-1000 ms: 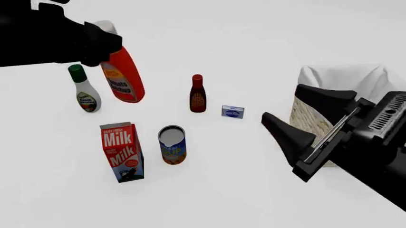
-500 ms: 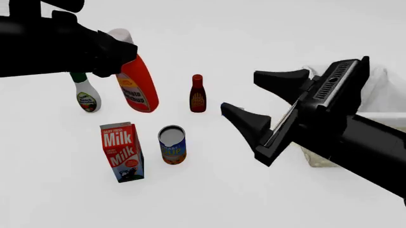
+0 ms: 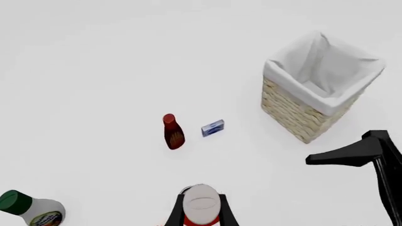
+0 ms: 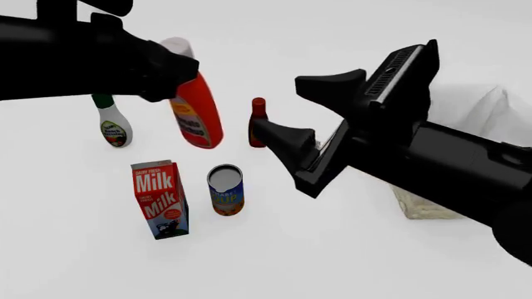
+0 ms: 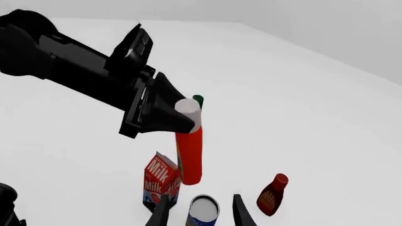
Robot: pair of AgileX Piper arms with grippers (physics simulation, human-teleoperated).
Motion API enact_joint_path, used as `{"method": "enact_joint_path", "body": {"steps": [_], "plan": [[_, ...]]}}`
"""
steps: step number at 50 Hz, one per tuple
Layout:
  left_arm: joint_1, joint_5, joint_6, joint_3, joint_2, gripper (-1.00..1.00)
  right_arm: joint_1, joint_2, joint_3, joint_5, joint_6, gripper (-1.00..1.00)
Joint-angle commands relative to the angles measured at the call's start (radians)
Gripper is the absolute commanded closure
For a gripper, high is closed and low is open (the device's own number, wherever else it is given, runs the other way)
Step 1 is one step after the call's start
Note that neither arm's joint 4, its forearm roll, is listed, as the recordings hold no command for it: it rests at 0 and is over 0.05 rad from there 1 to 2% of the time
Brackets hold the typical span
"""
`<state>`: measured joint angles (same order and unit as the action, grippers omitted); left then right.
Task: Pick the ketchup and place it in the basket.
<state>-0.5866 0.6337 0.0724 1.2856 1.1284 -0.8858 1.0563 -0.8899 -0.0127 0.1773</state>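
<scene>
my left arm reaches in from the left, raised above the counter, and my left claw [image 4: 171, 68] is clamped on the neck of the ketchup [image 4: 196, 112], which hangs clear of the surface. my right arm stretches across from the right, its right claw [image 4: 299, 109] spread wide, gripping nothing.

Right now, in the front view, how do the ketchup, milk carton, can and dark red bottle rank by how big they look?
1. Ketchup, lifted in the left end effector, so probably nearer the camera.
2. Milk carton, close behind; unsure against the ketchup.
3. Can.
4. Dark red bottle, partly hidden, farther back; its rank against the can is unsure.
</scene>
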Motion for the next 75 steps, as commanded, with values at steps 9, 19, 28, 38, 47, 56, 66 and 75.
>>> {"method": "enact_joint_path", "body": {"steps": [9,19,28,38,47,56,66,75], "plan": [[-0.043,0.012,0.008,0.029,0.010,1.00,-0.027,0.077,-0.052,-0.031,-0.003,-1.00],[-0.052,0.029,0.002,0.032,-0.003,1.00,-0.022,0.105,-0.079,-0.041,0.020,-1.00],[-0.047,0.023,-0.008,0.015,-0.009,1.00,-0.034,0.127,-0.106,-0.038,0.030,-1.00],[-0.047,0.023,-0.010,0.013,-0.007,1.00,-0.042,0.159,-0.112,-0.053,0.022,-1.00],[-0.052,0.024,-0.012,0.012,-0.001,1.00,-0.052,0.192,-0.120,-0.077,-0.035,-1.00],[-0.051,0.015,-0.019,0.003,0.009,1.00,-0.050,0.221,-0.128,-0.095,-0.044,-1.00],[-0.054,0.015,-0.026,-0.001,0.010,1.00,-0.044,0.256,-0.147,-0.105,-0.046,-1.00],[-0.058,0.011,-0.033,-0.004,0.016,1.00,-0.035,0.280,-0.156,-0.114,-0.049,-1.00]]}}
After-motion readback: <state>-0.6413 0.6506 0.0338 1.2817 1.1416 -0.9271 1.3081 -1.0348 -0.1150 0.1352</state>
